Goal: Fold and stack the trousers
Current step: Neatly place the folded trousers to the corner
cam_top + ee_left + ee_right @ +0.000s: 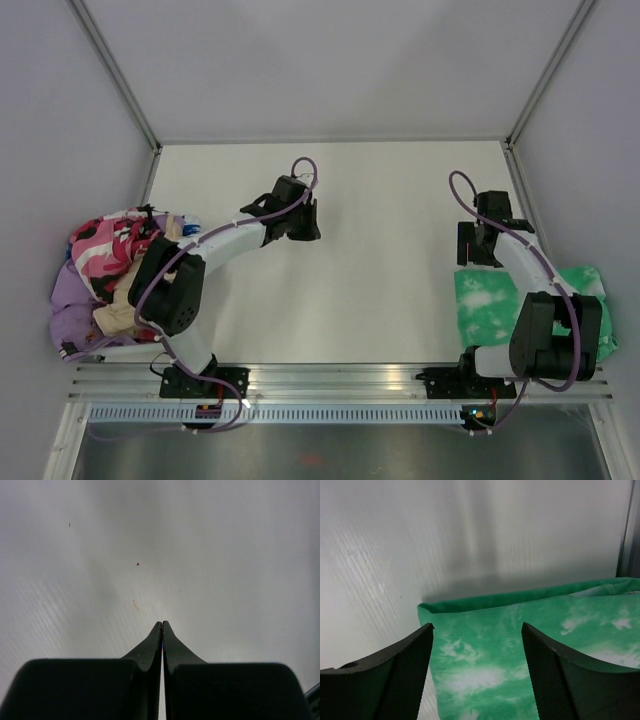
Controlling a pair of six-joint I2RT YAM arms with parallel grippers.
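R gripper (477, 626): jaws released, set wide apart, nothing pinched betw. them. The trousers (480, 665) lie folded flat, green w/ white tie-dye blotches. The cloth fills the gap betw. the two fingers and runs on past the right-hand finger (570, 680) toward the side wall. Its folded edge sits just ahead of the fingertips, and its corner is just ahead of the left-hand finger (395, 675). Can't tell if the pads touch the fabric. Beyond that edge, in front of the jaws, is bare white table (445, 530).

L gripper (161, 626): jaws clenched, tip to tip, grasping nothing. Only white table surface ahead of and under them, w/ a few tiny specks.

From the top cam the trousers (490, 305) sit behind the R gripper (478, 243), partly under that arm. The L gripper (297, 218) is well apart from them. A heap of other clothes (105, 265) (pink-red camo print, lilac, beige) lies behind it, off to its left side.
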